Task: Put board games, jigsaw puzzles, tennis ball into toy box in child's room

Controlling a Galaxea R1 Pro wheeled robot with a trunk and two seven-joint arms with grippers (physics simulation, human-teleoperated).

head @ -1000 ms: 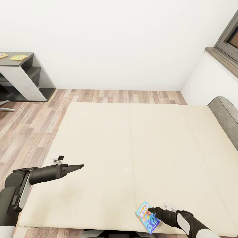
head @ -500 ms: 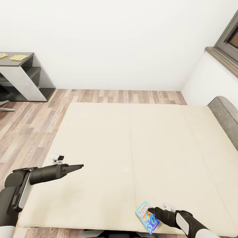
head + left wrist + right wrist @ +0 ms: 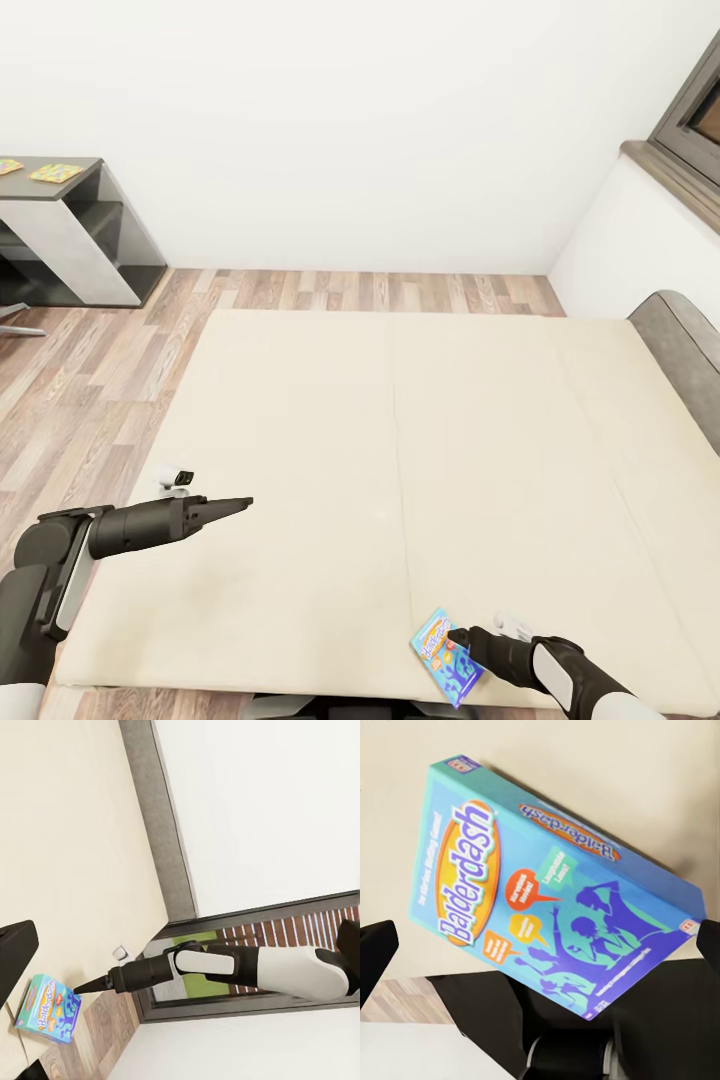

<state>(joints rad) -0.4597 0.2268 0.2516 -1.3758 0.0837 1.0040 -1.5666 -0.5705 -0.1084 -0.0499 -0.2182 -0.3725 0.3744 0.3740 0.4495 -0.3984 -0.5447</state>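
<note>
The scene is lit evenly and brightly, and no glare is seen. Only soft, weak shadows are cast on the bed (image 3: 400,470). All views are rendered sharp, without blur; mild stretching is noticed toward the edges.

- a plain white wall (image 3: 340,130) closes off the far side, meeting the floor along a straight line.
- a wood-plank floor (image 3: 80,400) in mixed brown and grey tones runs from that wall down the left of the head view.
- a dark-framed window (image 3: 695,115) sits at the upper right of the head view; the left wrist view shows red-brown brick and some green behind its glass.
- a brownish window sill (image 3: 668,180) juts out just below the frame.
- a white wall section (image 3: 625,255) drops from under the sill.
- a light grey chair leg (image 3: 18,318), partly cut off, lies on the planks at the far left.
</note>
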